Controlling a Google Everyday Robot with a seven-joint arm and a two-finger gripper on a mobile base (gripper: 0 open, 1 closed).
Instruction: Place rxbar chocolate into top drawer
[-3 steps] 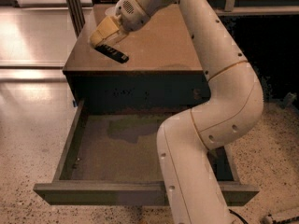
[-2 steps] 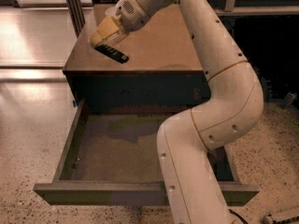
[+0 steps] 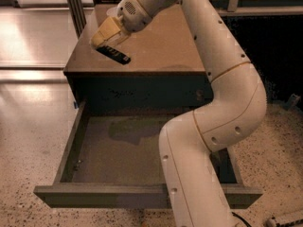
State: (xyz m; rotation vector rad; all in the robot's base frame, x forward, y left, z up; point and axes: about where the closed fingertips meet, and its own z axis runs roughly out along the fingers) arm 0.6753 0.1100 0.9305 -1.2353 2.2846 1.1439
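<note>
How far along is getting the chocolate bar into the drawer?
Done: the wide brown wooden top drawer stands open. In hand: the tool is at the small flat black wrapped bar over the brown cabinet top. Left: carry the bar into the drawer.

Gripper (image 3: 102, 40) over left part of cabinet top (image 3: 165, 46), right at upper end of rxbar chocolate (image 3: 115, 56); bar lies angled on the top near the left front corner. Top drawer (image 3: 118, 196) pulled open below. White arm (image 3: 229, 93) crosses drawer's right side.
</note>
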